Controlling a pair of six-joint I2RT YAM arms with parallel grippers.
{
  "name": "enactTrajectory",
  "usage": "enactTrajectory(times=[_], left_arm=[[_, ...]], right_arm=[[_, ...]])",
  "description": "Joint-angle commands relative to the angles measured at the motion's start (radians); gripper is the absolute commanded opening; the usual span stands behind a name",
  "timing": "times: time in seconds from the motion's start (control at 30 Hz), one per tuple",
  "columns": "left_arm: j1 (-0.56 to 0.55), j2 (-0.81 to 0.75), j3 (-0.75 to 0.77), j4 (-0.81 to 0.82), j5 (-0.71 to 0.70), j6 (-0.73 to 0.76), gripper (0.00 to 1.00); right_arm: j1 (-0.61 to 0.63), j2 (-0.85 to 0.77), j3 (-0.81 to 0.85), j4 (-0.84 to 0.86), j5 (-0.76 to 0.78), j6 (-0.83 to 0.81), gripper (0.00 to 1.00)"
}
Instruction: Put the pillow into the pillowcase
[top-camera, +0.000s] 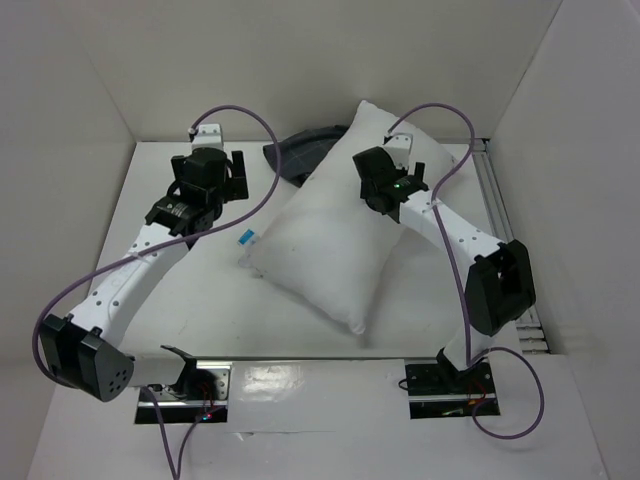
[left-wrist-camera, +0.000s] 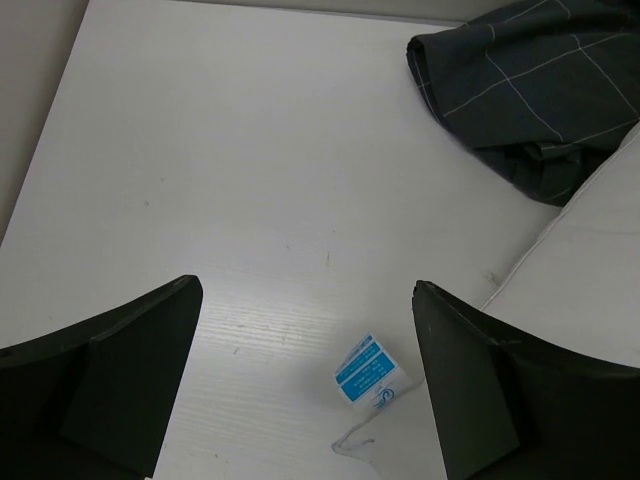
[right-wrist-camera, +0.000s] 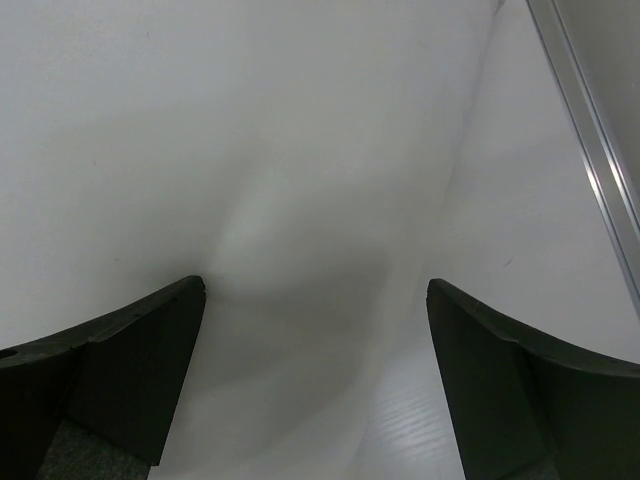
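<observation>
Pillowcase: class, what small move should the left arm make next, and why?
Probably reach the left gripper forward and to the right, onto the pillowcase. The gripper is open over the table, holding nothing, and the pillowcase lies crumpled just ahead, next to the pillow, with no gripper on it.

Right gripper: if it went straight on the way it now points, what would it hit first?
Most likely the pillow. The open right gripper points straight at its plain white fabric in the wrist view. How close it is cannot be judged.
</observation>
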Motion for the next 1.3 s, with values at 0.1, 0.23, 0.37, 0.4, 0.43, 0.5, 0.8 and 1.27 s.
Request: enactTrajectory(times=[0.1, 0.23, 0.37, 0.4, 0.43, 0.5, 0.8, 1.27], left_arm=[[-0.006, -0.021, 0.038, -0.024, 0.053, -0.010, 1.00], [-0.006, 0.006, 0.038, -0.025, 0.182, 0.038, 1.00], [-0.006, 0.043, 0.080, -0.067, 0.086, -0.031, 1.00], [0.008, 0.043, 0.090, -0.082, 0.069, -0.051, 1.00], [0.017, 0.056, 0.103, -0.120, 0.069, -0.063, 1.00], [0.037, 0.069, 0.136, -0.154, 0.084, -0.091, 1.00], [0.105, 0.047, 0.094, -0.145, 0.182, -0.056, 1.00], [0.128, 0.158, 0.141, -0.130, 0.352, -0.112, 1.00]], right_arm=[[0.040, 0.001, 0.070, -0.050, -0.092, -0.038, 0.99], [0.113, -0.085, 0.022, 0.057, -0.207, -0.156, 0.99], [0.188, -0.108, 0.037, 0.027, -0.319, -0.165, 0.99], [0.208, -0.108, 0.050, 0.016, -0.334, -0.165, 0.99], [0.231, -0.097, 0.050, 0.005, -0.346, -0.156, 0.99], [0.306, -0.084, 0.032, -0.016, -0.365, -0.147, 0.99], [0.385, 0.044, -0.127, 0.000, -0.264, -0.039, 0.99], [0.310, -0.346, -0.079, -0.313, 0.086, -0.003, 0.00]])
